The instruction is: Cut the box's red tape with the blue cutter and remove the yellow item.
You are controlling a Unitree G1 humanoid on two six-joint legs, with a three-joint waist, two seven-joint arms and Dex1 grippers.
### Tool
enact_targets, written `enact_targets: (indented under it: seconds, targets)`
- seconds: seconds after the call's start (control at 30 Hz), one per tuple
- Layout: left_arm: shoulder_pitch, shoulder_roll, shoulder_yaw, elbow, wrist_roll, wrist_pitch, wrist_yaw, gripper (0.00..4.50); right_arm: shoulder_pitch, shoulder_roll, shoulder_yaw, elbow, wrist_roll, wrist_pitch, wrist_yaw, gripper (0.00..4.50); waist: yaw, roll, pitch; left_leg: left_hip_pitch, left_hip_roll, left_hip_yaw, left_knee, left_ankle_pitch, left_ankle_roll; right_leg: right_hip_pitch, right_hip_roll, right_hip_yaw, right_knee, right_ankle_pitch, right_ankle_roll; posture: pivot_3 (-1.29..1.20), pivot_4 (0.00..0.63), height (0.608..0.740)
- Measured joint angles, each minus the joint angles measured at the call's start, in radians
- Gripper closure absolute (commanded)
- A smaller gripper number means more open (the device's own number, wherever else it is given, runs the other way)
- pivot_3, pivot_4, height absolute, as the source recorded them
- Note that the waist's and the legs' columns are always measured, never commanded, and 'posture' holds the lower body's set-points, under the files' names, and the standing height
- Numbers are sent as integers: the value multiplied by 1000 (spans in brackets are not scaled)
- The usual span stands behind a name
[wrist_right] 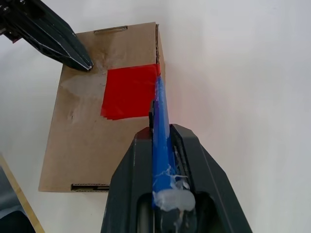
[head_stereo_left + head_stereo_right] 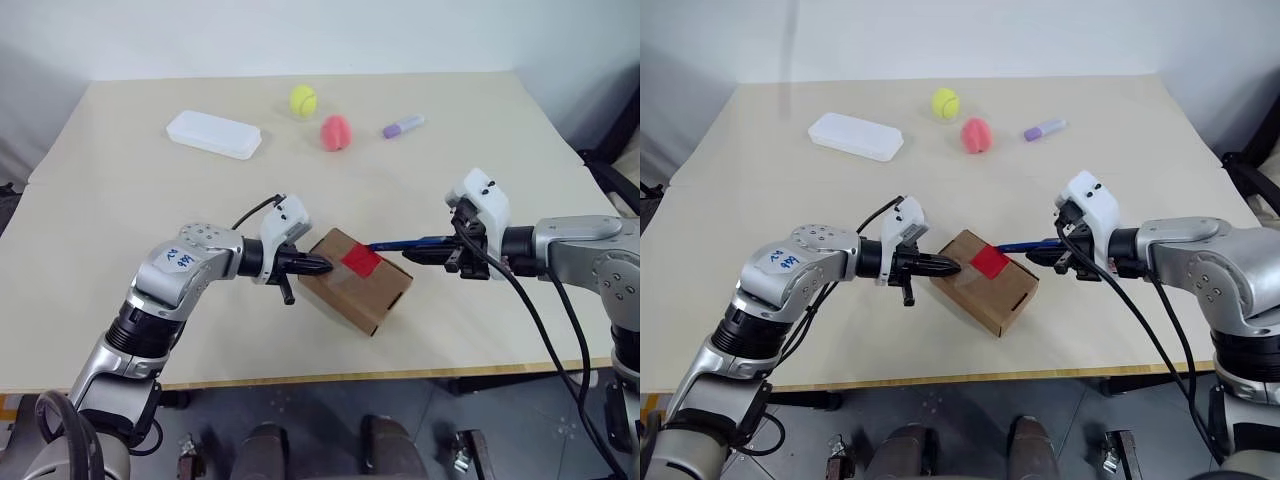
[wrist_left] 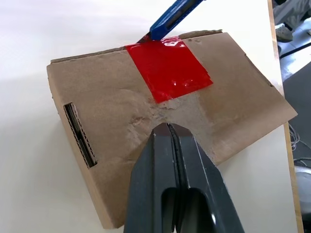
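Observation:
The brown cardboard box (image 2: pixel 372 297) lies near the table's front edge, turned at an angle. The red tape (image 2: pixel 361 261) is a square patch on its top face. My left gripper (image 2: pixel 322 266) is shut with nothing in it, and its tips press on the box top just beside the tape (image 3: pixel 167 73). My right gripper (image 2: pixel 440 255) is shut on the blue cutter (image 2: pixel 405 243). The cutter (image 1: pixel 160 126) points at the box, and its tip sits at the tape's edge where the top face meets the box's side. The yellow item is in plain view.
At the back of the table lie a flat white case (image 2: pixel 213 133), a yellow-green tennis ball (image 2: pixel 303 99), a pink-red round thing (image 2: pixel 336 132) and a lavender marker (image 2: pixel 403 125). The table's front edge (image 2: pixel 330 378) runs close below the box.

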Motion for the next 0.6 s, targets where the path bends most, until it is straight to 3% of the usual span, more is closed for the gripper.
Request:
enact_targets:
  seconds: [0.6]
  targets:
    - [0, -3, -2, -8, 0, 9, 10, 4500, 17, -137, 0, -34, 32, 17, 78, 4383, 5, 0, 0, 0, 0, 0, 1, 0, 1, 0, 0, 0, 0, 0, 0, 0, 150, 740]
